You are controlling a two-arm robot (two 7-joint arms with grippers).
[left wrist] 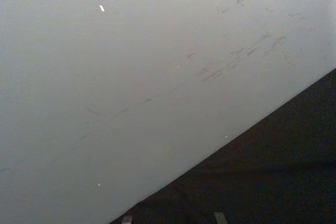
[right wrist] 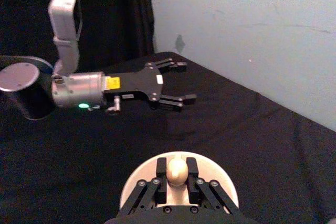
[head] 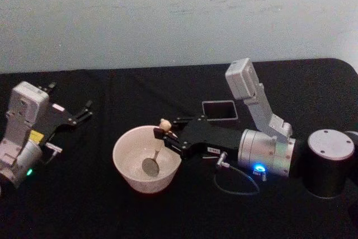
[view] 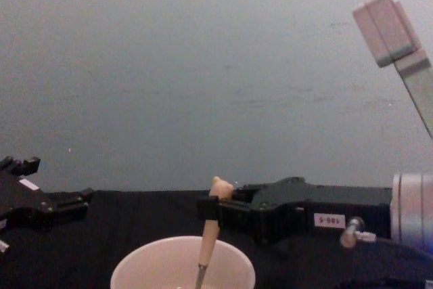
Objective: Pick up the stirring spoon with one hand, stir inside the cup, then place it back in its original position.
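At the left edge of the black-draped table (head: 78,205), the robot's left gripper (head: 85,111) hung idle above the cloth, its jaws apart and holding nothing, well clear of the work. Near the middle stood the cup (head: 140,183), round and cream-white, with the spoon (head: 151,164) standing in it. The spoon's shiny bowl sat low inside the cup, and its beige handle leaned up past the rim towards the right. The right gripper (head: 164,132), reaching in level from the right side, had its jaws clamped on the top of the handle just below the knob. That high grip apparently put the fingers above the rim while leaving the bowl free to sweep the bottom. Stirring looked to be under way or about to begin. Behind the gripper and to the right of the cup, the dark square holder (head: 220,119) stood open-topped, ready for the spoon's return.
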